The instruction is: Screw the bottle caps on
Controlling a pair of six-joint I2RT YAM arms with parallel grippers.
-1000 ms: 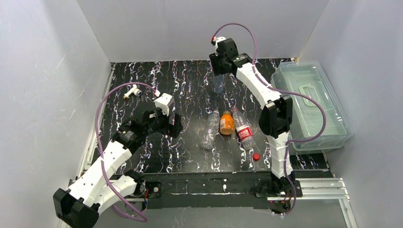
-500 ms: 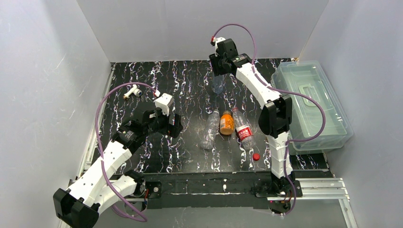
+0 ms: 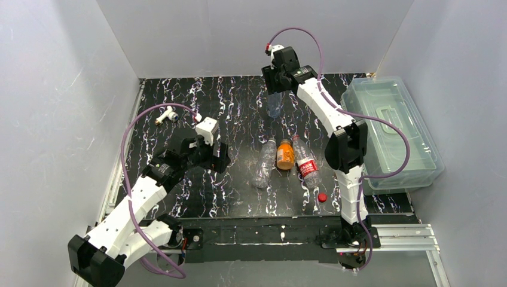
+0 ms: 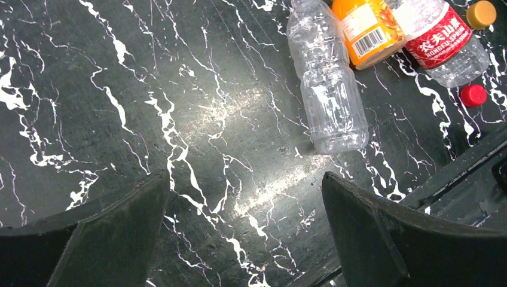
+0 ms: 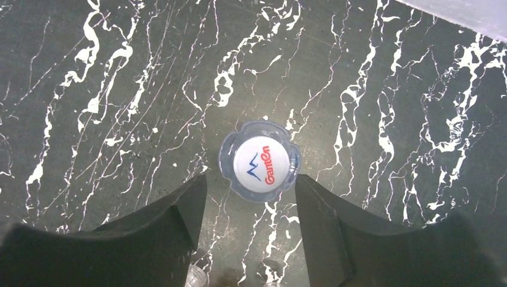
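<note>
A clear bottle (image 3: 275, 105) stands upright at the back of the table with a white cap (image 5: 260, 161) sitting on its mouth. My right gripper (image 3: 277, 81) hovers above it, open and empty (image 5: 250, 186), with the cap just beyond its fingertips. Three bottles lie mid-table: a clear one (image 4: 329, 89), an orange one (image 4: 365, 30) and a red-labelled one (image 4: 439, 39). A loose red cap (image 4: 473, 95) and an orange-yellow cap (image 4: 481, 13) lie beside them. My left gripper (image 4: 245, 185) is open and empty over bare table, left of the bottles.
A clear plastic bin (image 3: 391, 128) stands at the right edge. A white-and-brass T-fitting (image 3: 165, 115) lies at the back left. The red cap (image 3: 322, 197) lies close to the right arm's base. Grey walls enclose the table.
My right gripper has opened slightly wider above the upright bottle. The left arm has hardly moved.
</note>
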